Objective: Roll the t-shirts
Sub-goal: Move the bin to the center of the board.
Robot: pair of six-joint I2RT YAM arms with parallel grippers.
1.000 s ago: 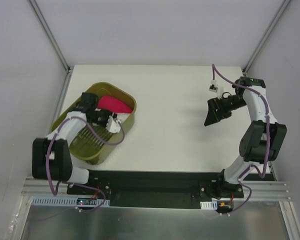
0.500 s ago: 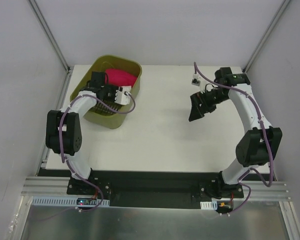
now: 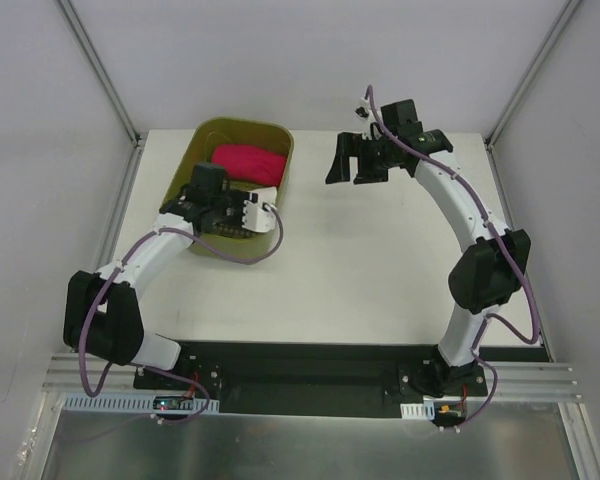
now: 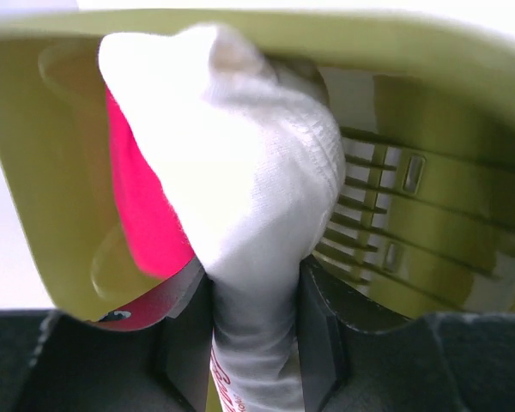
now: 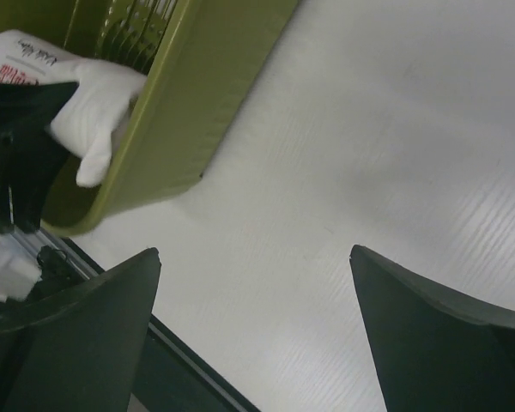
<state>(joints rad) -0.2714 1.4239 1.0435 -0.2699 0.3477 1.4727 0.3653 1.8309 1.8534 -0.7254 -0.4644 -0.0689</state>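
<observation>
A white t-shirt (image 4: 240, 172) with a red print is bunched up inside an olive basket (image 3: 280, 150). My left gripper (image 4: 253, 296) is shut on it, and the cloth bulges out past the fingers (image 4: 184, 318). In the top view the left gripper (image 3: 223, 205) reaches into the basket's near end, with the white t-shirt (image 3: 255, 205) beside it. The right wrist view shows the t-shirt (image 5: 90, 116) against the basket wall (image 5: 197, 103). My right gripper (image 3: 355, 160) is open and empty, above the table just right of the basket; its fingertips (image 5: 146, 262) frame bare table.
A red-pink cloth (image 3: 248, 160) lies in the far half of the basket and shows in the left wrist view (image 4: 142, 206). The basket stands at the table's far left corner. A black strip (image 3: 310, 355) runs along the near table edge.
The basket has moved from the near left to the far left of the table with my left gripper in it. My right arm has swung far left toward the basket.
</observation>
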